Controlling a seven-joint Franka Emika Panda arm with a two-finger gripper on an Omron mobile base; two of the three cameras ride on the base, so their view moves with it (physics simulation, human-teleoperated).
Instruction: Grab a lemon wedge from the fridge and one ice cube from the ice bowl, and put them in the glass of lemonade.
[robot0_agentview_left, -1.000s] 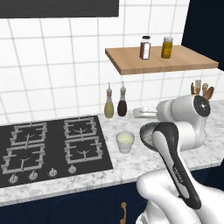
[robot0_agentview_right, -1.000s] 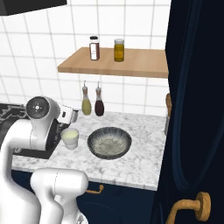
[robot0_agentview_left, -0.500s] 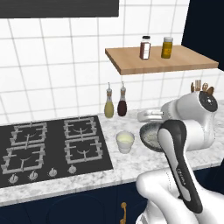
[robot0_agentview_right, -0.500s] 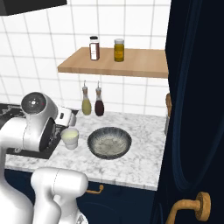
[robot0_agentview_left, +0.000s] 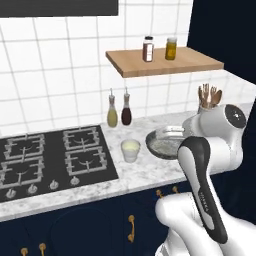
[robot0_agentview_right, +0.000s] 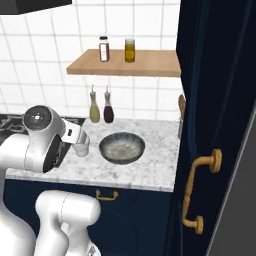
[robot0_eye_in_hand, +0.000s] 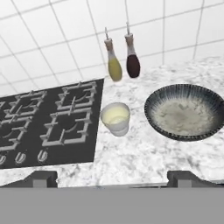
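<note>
On the marble counter you have the glass of lemonade (robot0_eye_in_hand: 115, 118) just left of the ice bowl (robot0_eye_in_hand: 186, 111); your gripper (robot0_eye_in_hand: 112, 178) hangs empty, jaws wide, ready for ice.

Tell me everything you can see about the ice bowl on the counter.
The ice bowl is wide, shallow and round, with a dark speckled rim and a pale, frosty-looking inside. It sits upright on the marble counter, just right of the glass of lemonade without touching it. Separate cubes can't be made out. Nothing is reaching into it.
</note>
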